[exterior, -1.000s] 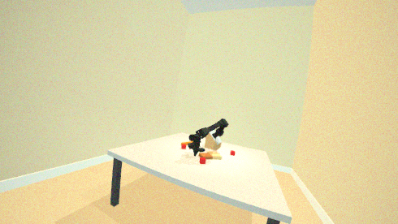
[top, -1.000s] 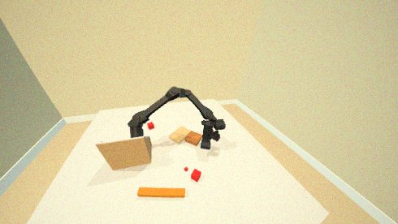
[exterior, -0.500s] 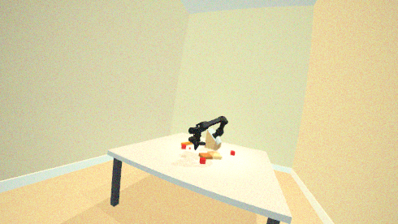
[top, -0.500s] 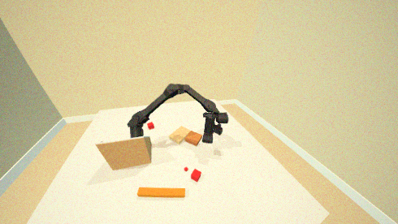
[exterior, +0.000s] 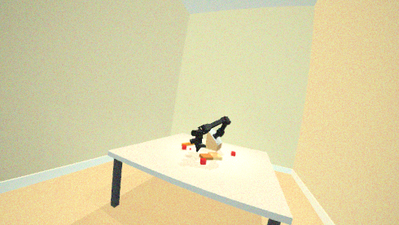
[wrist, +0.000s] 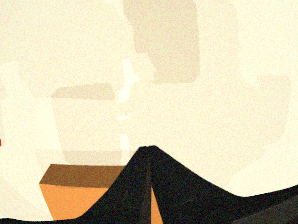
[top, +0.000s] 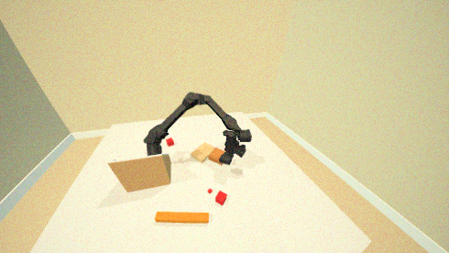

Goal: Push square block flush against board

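Observation:
The orange-brown block lies flat on the table beside the pale wooden board. In the top and exterior views they look touching or nearly so; the exact contact and edge alignment are too small to tell. My gripper is shut and empty, pointing down. Its tips are at the block's end away from the board and look slightly above the table. In the wrist view the fingers hide part of the block, and the board does not show.
A large tan panel stands near the arm's base. An orange bar lies apart. Red cubes lie around: one, another, and one near the block. A small red ball lies near one cube.

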Controlling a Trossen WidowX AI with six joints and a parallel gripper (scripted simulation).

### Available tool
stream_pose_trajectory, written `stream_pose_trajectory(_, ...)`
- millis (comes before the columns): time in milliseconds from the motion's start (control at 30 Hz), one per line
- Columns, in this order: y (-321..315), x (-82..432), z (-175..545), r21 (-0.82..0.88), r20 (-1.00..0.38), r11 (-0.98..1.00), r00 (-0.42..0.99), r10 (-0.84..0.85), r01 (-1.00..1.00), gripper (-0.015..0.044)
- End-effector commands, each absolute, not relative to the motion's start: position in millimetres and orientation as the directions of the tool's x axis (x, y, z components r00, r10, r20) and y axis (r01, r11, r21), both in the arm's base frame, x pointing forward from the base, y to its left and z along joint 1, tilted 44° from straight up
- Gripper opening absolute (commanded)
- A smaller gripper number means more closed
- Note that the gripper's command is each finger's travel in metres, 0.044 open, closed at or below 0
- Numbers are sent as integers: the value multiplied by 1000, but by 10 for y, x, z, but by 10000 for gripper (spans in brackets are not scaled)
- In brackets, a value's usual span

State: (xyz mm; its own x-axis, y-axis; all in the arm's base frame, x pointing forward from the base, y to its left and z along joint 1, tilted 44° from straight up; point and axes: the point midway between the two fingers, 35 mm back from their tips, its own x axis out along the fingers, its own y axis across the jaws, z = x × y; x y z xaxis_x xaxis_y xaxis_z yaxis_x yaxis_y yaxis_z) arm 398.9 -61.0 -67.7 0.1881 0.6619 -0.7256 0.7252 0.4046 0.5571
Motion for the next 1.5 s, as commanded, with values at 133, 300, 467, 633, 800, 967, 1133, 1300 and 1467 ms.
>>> stream_pose_trajectory(133, -307, 3973, -930, 524, -719, 374, 162, 676, 765, 0)
stream_pose_trajectory(300, -280, 3953, -910, 524, -719, 374, 162, 676, 765, 0)
stream_pose_trajectory(467, -239, 3921, -879, 524, -719, 374, 162, 676, 766, 0)
stream_pose_trajectory(633, -198, 3887, -848, 524, -719, 374, 162, 676, 766, 0)
stream_pose_trajectory(800, -157, 3852, -818, 523, -719, 374, 161, 676, 766, 0)
stream_pose_trajectory(967, -116, 3818, -788, 523, -719, 374, 161, 676, 766, 0)
stream_pose_trajectory(1133, -74, 3784, -756, 523, -719, 373, 161, 676, 766, 0)
stream_pose_trajectory(1300, -31, 3751, -724, 523, -719, 373, 161, 677, 766, 0)
stream_pose_trajectory(1467, 12, 3717, -692, 523, -719, 373, 160, 677, 767, 0)
